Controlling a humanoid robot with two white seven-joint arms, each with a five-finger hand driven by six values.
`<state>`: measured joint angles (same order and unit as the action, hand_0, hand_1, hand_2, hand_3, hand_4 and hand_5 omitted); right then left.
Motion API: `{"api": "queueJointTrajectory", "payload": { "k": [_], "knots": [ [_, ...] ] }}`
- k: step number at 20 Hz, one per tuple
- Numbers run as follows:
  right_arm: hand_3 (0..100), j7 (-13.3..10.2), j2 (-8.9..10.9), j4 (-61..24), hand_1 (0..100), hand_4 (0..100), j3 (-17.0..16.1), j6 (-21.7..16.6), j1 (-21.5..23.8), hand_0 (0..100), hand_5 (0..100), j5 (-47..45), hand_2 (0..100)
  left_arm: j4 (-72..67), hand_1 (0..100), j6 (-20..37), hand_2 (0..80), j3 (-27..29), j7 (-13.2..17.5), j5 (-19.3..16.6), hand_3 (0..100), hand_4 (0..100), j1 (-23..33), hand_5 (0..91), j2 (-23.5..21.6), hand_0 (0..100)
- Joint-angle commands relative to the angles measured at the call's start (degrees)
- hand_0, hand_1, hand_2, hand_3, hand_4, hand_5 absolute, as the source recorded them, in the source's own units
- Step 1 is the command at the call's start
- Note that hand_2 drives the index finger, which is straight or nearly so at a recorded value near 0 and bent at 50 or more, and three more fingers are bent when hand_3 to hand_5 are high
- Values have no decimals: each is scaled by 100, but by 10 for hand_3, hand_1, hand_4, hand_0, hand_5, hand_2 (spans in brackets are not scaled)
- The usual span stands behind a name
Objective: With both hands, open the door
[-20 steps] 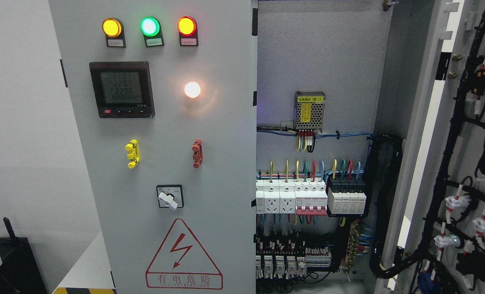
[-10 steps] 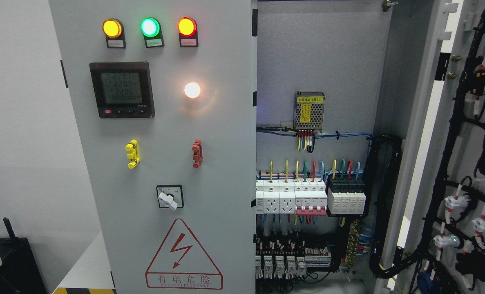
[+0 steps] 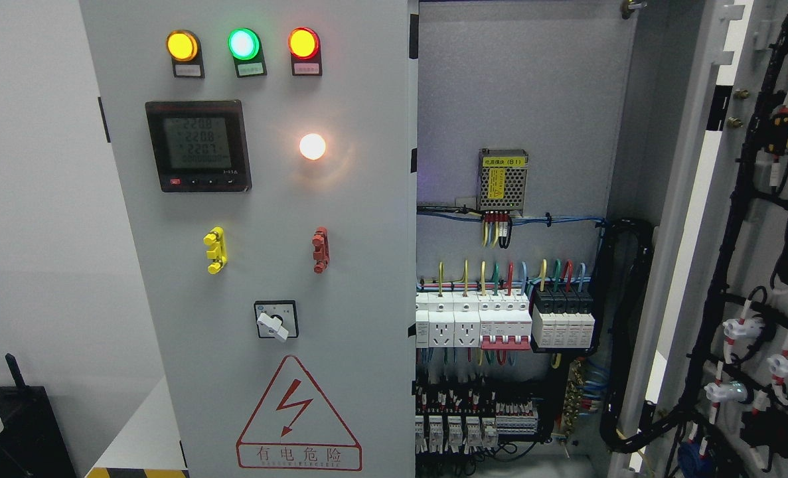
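right door (image 3: pixel 759 219): swung wide at the frame's right edge, wiring harness on its inner face | left door (image 3: pixel 267 265): shut, centre-left | our hands: neither in view, fingers cannot be told | risk: reaching for the left door we may knock its selector switch (image 3: pixel 275 321) or touch live breakers (image 3: pixel 503 322) beside its edge

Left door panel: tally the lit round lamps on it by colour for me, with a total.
Yellow lamp: 1
Green lamp: 1
Red lamp: 1
White lamp: 1
Total: 4, all on the left door.
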<state>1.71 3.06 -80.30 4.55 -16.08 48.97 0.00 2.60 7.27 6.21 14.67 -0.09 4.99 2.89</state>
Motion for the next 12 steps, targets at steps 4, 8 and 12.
{"api": "queueJointTrajectory", "payload": {
  "k": [4,8,12],
  "knots": [
    [0,-4,257,-2295,0,0,248,-202,253,106,0,0,0,4,0,-7,0,12,1,-140,0,30,2,0,10,0],
    [0,5,248,-2630,0,0,415,-246,34,106,0,0,0,4,0,2,0,12,1,-140,0,30,2,0,10,0],
    [0,5,248,-2719,0,0,424,-518,-186,107,0,9,0,4,0,-7,0,12,1,-140,0,30,2,0,10,0]
  ]
}}
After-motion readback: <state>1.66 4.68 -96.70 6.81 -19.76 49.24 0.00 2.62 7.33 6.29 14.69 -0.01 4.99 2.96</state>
